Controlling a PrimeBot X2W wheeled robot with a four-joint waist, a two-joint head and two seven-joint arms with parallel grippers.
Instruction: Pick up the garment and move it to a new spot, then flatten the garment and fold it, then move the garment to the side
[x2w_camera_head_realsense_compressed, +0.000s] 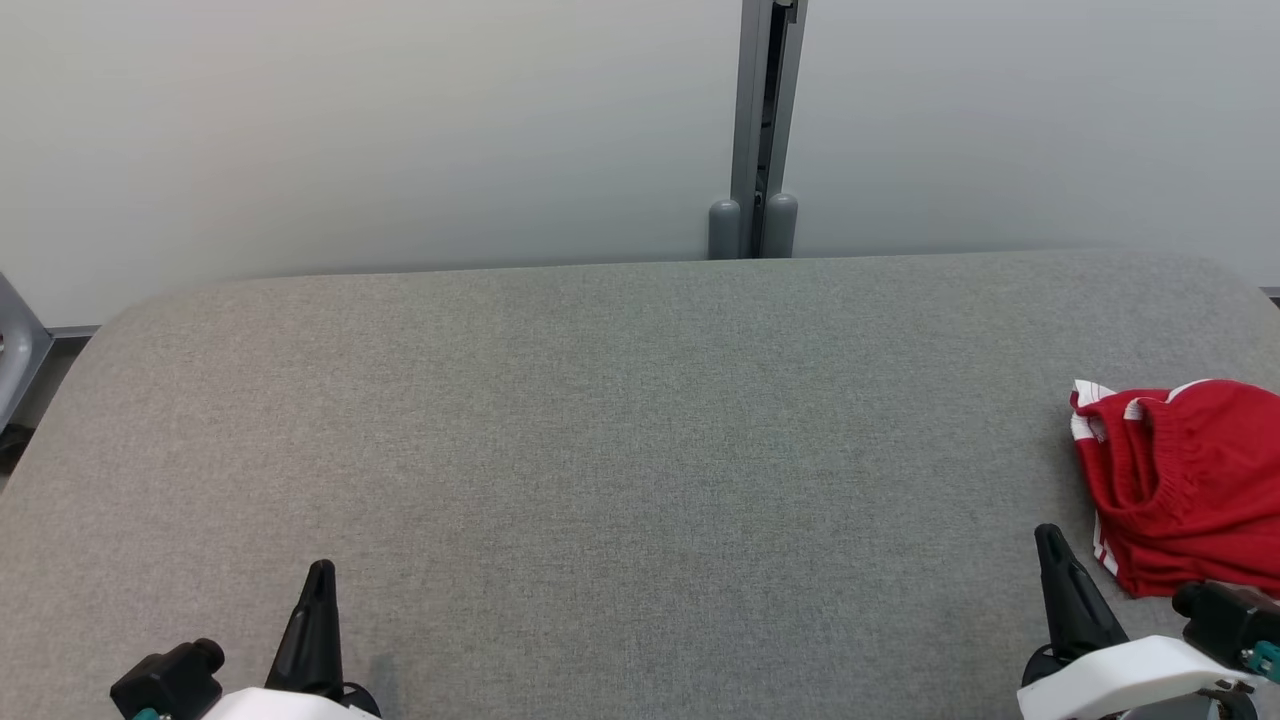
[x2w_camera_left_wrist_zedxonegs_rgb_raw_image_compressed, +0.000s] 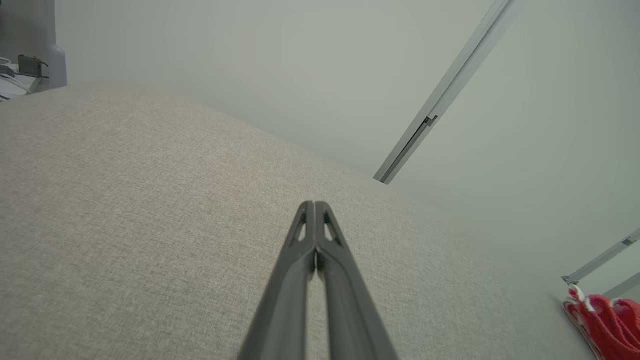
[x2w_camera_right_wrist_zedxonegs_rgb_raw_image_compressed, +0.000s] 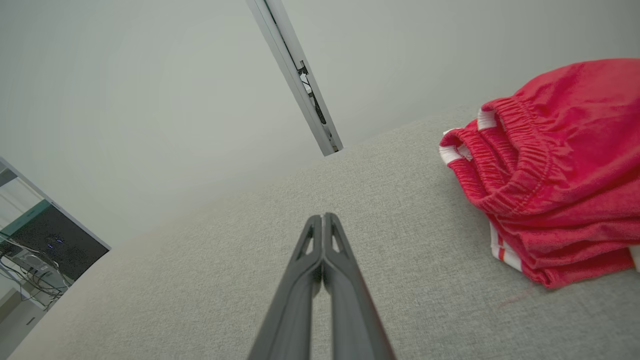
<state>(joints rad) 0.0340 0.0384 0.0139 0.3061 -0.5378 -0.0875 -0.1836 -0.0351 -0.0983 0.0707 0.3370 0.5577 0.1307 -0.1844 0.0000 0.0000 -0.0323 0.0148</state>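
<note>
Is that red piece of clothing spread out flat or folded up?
Folded up: the red shorts lie in stacked layers, a compact bundle on the grey table.

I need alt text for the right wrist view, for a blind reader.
A red garment with white stripes lies on a grey fabric surface, at the view's right, apart from the right gripper, whose jaws are shut and empty.

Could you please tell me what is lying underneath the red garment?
The red garment rests bunched on the grey fabric surface. Anything beneath its folds is covered and cannot be seen.
</note>
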